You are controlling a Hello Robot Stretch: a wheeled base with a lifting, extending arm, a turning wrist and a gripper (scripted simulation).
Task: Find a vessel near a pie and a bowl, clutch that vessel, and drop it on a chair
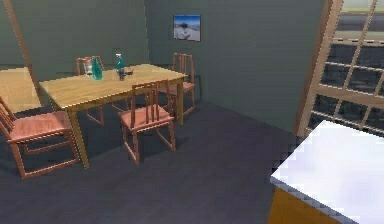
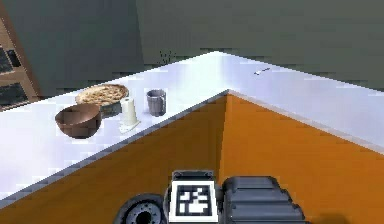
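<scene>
One upright grey vessel (image 2: 155, 102) stands on the white countertop (image 2: 260, 95) to the right of the one brown bowl (image 2: 78, 120), beyond one small white item (image 2: 129, 112), with one pie (image 2: 103, 97) behind the bowl; the vessel lies almost straight out from the gripper (image 2: 143, 212), whose finger spread and load I cannot tell, and four chairs (image 1: 148, 118) are in sight.

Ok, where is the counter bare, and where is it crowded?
Crowded at the arm side view's left: bowl, pie, white thing and grey cup stand close together. Right of the cup the countertop is bare, save a tiny object near its far edge.
</scene>
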